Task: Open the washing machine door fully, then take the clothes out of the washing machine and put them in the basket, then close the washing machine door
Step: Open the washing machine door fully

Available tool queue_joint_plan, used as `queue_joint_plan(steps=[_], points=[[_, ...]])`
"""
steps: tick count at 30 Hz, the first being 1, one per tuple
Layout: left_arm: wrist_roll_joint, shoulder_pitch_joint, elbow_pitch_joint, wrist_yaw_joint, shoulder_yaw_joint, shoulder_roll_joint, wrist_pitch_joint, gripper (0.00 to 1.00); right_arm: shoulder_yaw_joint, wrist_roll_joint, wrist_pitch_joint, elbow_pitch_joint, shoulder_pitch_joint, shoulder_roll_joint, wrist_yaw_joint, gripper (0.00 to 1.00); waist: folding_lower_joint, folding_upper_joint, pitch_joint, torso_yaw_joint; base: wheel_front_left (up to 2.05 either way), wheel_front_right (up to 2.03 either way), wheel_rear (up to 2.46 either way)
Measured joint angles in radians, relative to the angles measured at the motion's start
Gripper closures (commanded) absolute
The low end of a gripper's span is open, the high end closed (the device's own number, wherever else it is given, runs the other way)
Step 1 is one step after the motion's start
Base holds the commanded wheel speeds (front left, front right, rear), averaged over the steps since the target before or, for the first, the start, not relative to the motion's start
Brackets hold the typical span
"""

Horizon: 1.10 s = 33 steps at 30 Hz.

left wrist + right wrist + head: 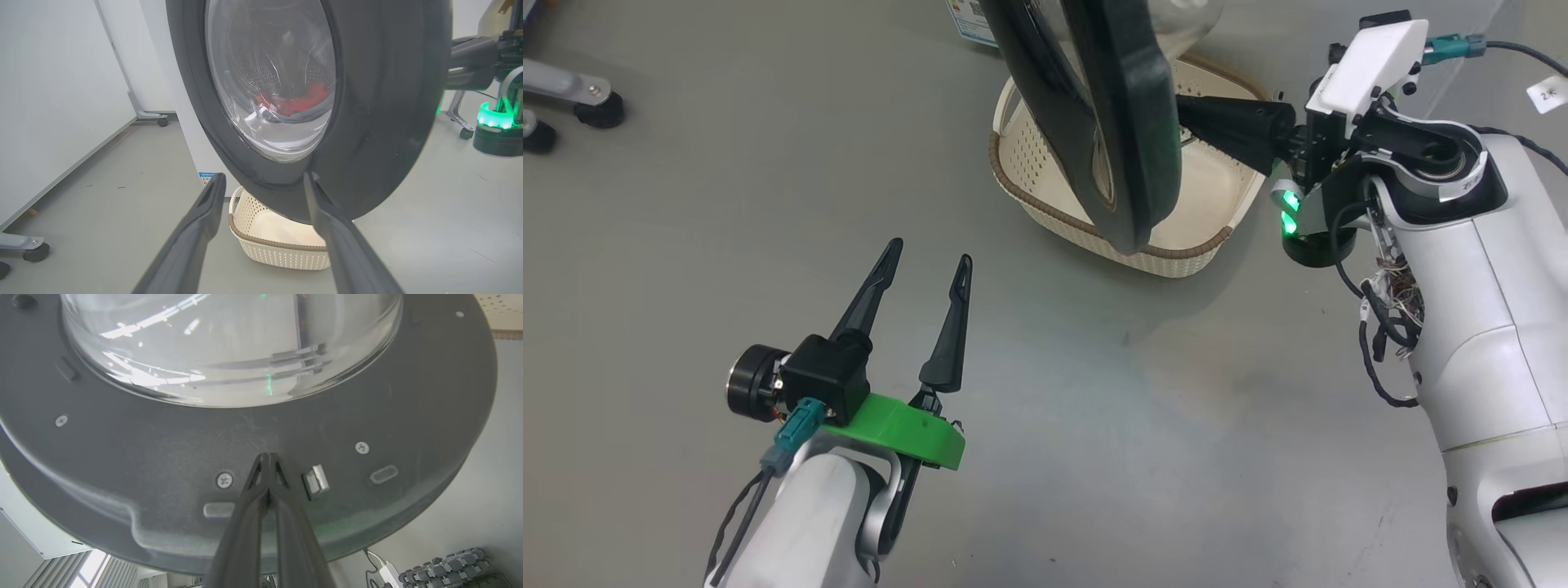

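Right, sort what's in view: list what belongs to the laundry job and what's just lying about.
Job in hand:
washing machine door, with the shut right tool against its inner face
washing machine
red clothes inside it
basket below the door
left tool, open

Lying about:
castor foot of a stand
white power strip

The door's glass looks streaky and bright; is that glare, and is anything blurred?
Right wrist view: yes, white light streaks glare on the washing machine door glass. Left wrist view: fingers of the left gripper look soft, out of focus; clothes show distorted through the bowl.
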Motion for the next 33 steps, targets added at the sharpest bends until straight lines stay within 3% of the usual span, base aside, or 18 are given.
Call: queue_joint_plan(steps=[14,26,30,33], points=[[-0.002,0.006,0.0,0.0,-0.01,0.0,0.0,0.0,0.199,0.119,-0.029,-0.075,0.046,0.0,-0.009,1.0,0.0,0.0,-0.007,0.03,0.0,0.0,0.0],[-0.001,0.022,0.003,0.011,0.019,0.0,0.0,0.0,0.241,0.131,-0.113,-0.09,0.058,0.002,-0.006,1.0,0.0,0.0,-0.02,0.027,0.0,0.0,0.0],[0.008,0.025,0.01,0.017,0.047,0.0,0.0,0.0,0.249,0.039,-0.178,-0.092,0.058,0.002,0.052,1.0,0.0,0.0,-0.038,0.01,0.0,0.0,0.0],[0.022,0.027,0.015,0.019,0.068,0.001,0.0,0.0,0.289,-0.067,-0.225,-0.11,0.061,-0.01,0.116,1.0,0.0,0.0,-0.053,-0.008,0.0,0.0,0.0]])
